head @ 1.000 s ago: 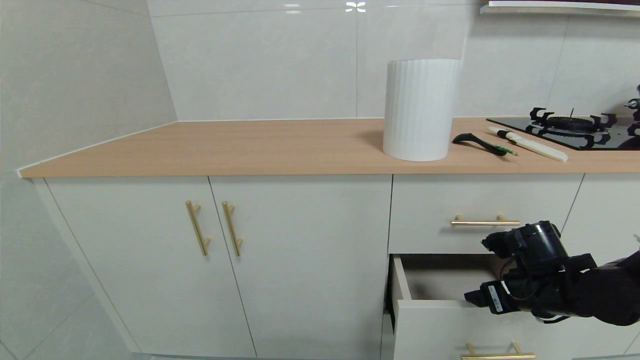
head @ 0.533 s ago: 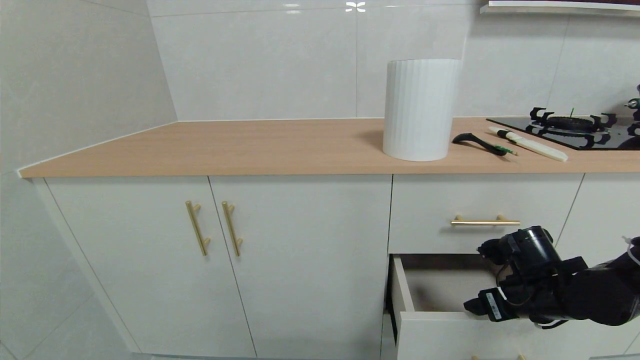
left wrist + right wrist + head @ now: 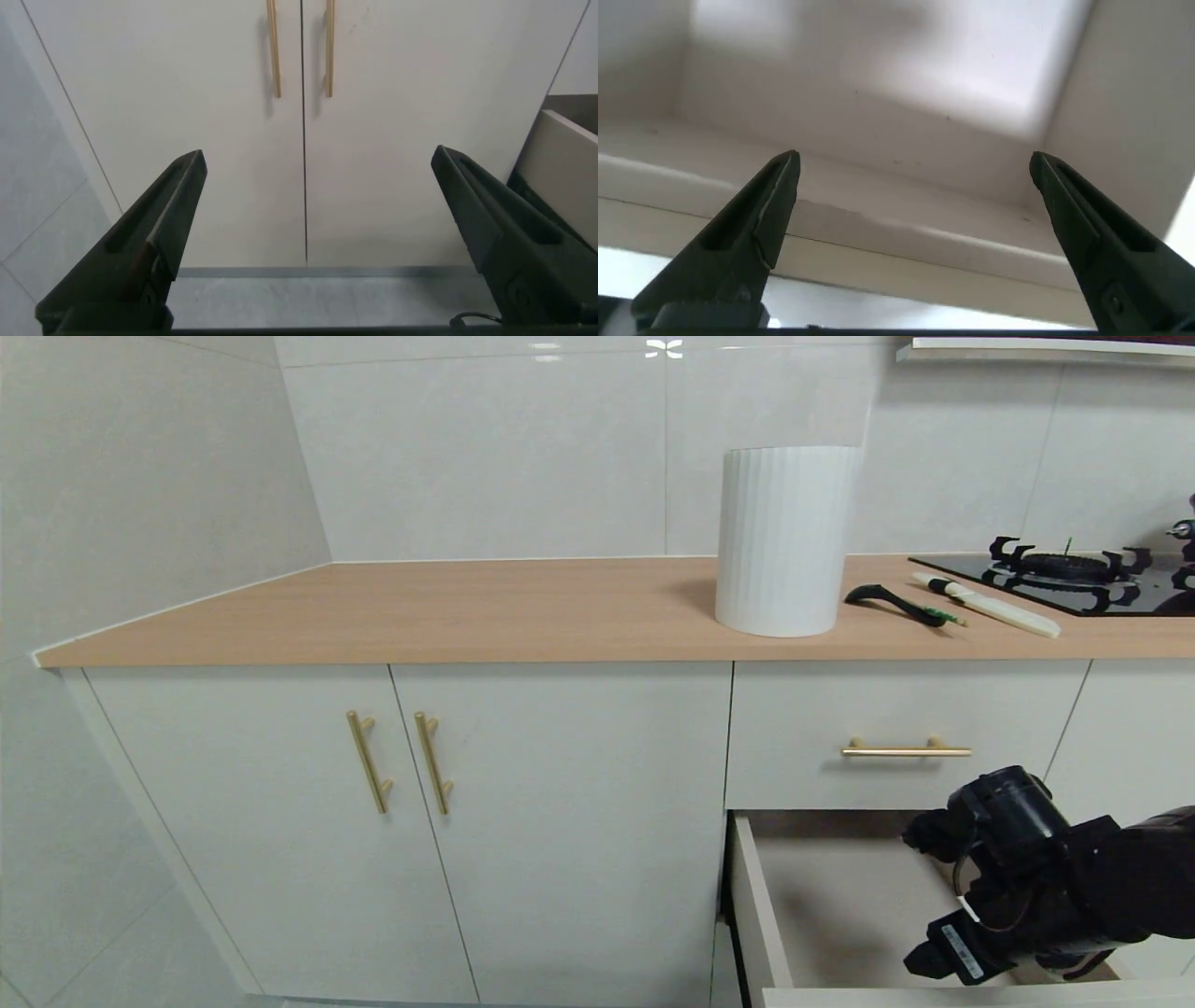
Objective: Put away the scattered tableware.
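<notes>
Left gripper held empty in front of closed cabinet doors.
Its two dark jaws stand wide apart with nothing between them. Beyond them are two white cabinet doors, both shut, meeting at a narrow vertical seam. A slim gold handle is fixed upright on each door, the pair just beside the seam. A grey floor runs below the doors. At one edge the pale side of a pulled-out drawer projects forward of the doors; at the other edge is a tiled wall.
</notes>
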Controlling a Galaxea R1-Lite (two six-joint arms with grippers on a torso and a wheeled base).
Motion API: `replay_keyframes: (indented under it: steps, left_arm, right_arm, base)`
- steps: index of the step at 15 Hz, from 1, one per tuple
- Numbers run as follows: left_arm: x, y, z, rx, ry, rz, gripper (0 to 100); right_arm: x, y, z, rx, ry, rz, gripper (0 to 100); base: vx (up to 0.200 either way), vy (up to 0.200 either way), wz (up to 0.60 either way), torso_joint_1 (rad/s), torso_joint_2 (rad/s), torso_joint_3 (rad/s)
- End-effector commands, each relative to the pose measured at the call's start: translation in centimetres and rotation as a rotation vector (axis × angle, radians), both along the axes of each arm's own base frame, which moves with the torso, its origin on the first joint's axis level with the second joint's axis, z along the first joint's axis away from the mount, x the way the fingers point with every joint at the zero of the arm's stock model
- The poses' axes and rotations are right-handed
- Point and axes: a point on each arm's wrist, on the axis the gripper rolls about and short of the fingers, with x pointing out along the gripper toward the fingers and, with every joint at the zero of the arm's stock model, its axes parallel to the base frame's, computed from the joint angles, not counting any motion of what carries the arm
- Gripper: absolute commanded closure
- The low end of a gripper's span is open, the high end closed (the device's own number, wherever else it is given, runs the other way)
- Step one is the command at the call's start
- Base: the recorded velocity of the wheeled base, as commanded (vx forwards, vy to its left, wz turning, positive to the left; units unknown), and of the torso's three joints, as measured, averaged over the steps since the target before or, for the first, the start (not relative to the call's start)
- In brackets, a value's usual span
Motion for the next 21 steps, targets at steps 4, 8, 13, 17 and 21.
replay_keyframes:
  steps: [4,8,13,17,21]
  left_arm:
    - [0.0,0.0,0.0,0.0,-0.001,0.0,0]
    - [0.0,0.0,0.0,0.0,-0.001,0.0,0]
    - [0.0,0.0,0.0,0.0,-0.001,0.0,0]
    - [0.0,0.0,0.0,0.0,-0.001,0.0,0]
    - [0.0,0.0,0.0,0.0,-0.001,0.0,0]
  right_arm:
    - [-2.0,0.4,1.6,-0.033,0.08,0.061,0]
    - [-4.6,1.3,2.5,-0.083,0.182,0.168,0]
    - [-4.6,1.5,2.6,-0.097,0.195,0.184,0]
    - [-2.8,1.9,5.8,0.043,0.028,-0.007,0]
    - [-1.8,1.0,7.7,0.127,-0.108,-0.123,0]
  base:
    - [0.0,0.0,0.0,0.0,0.0,0.0]
    - [0.0,0.0,0.0,0.0,0.0,0.0]
    - [0.0,0.0,0.0,0.0,0.0,0.0]
    - [0.0,0.0,0.0,0.0,0.0,0.0]
    - [0.0,0.0,0.0,0.0,0.0,0.0]
